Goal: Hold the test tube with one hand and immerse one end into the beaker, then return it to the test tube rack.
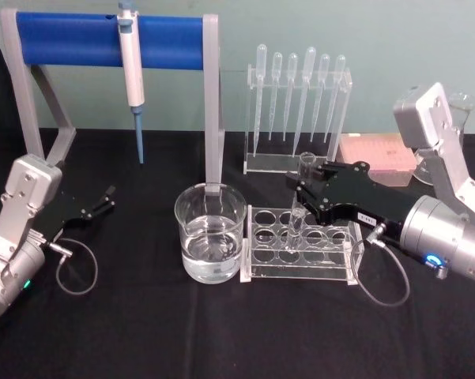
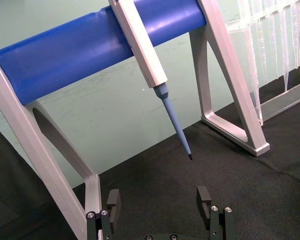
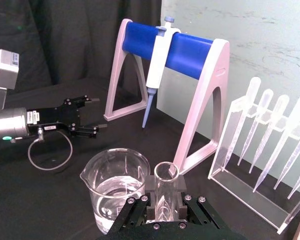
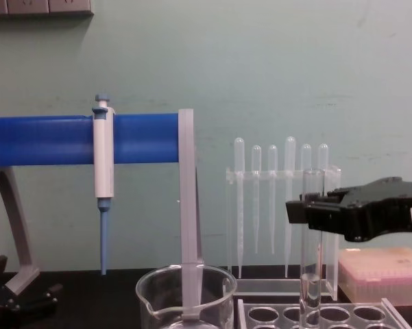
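While gripped near its open rim by the right gripper (image 1: 307, 178), test tube (image 1: 299, 207) seen from the head standing upright, rounded bottom at or just inside a hole of the clear rack (image 1: 300, 254) near the middle of the black table (image 1: 221, 332). Beaker (image 1: 210, 233) touching or just beside the rack's left end, part filled with clear liquid. Left gripper (image 1: 107, 197) parked near the table's left edge, fingers spread apart, holding nothing.

From the left wrist: same parted fingers (image 2: 113, 198) over bare cloth, under the hanging micropipette (image 2: 150, 60) on its blue-barred stand (image 2: 80, 50).

From the right wrist: pads shut on the tube's upper part, round mouth facing up, beaker close beyond on the side toward the left arm.

From the chest: tube (image 4: 311, 240) long, clear, straight, a little liquid seemingly at its lower end; gripper (image 4: 298, 209) clamped on its upper part; pipettes (image 4: 281, 199) in their holder behind.

Judged step: lowering the tube back into the rack, then letting go. Best done by keeping the tube vertical, lowering it straight down into its rack hole, then opening the fingers. Firm but gentle grip advised, glass being slippery and brittle.
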Controlling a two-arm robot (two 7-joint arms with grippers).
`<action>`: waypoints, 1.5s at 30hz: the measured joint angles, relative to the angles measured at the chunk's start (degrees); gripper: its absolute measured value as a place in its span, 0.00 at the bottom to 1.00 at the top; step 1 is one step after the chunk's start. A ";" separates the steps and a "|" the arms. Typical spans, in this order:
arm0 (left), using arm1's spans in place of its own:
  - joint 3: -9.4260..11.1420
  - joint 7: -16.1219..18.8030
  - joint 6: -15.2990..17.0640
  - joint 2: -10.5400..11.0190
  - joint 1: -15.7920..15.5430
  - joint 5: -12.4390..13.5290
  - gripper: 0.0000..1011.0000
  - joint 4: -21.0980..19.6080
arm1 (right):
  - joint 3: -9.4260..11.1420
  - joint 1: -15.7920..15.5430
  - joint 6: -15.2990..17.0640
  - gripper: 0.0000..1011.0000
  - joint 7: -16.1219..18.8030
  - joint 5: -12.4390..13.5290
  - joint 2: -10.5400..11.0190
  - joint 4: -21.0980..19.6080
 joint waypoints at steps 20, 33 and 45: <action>0.00 0.00 0.00 0.00 0.00 0.00 0.99 0.00 | 0.25 -1.63 -3.27 0.22 2.18 -1.61 -2.53 4.18; 0.00 0.00 0.00 0.00 0.00 0.00 0.99 0.00 | 0.29 -1.68 -3.67 0.22 2.37 -1.73 -2.64 4.40; 0.00 0.00 0.00 0.00 0.00 0.00 0.99 0.00 | 0.25 -1.63 -3.53 0.59 2.35 -1.66 -2.59 4.26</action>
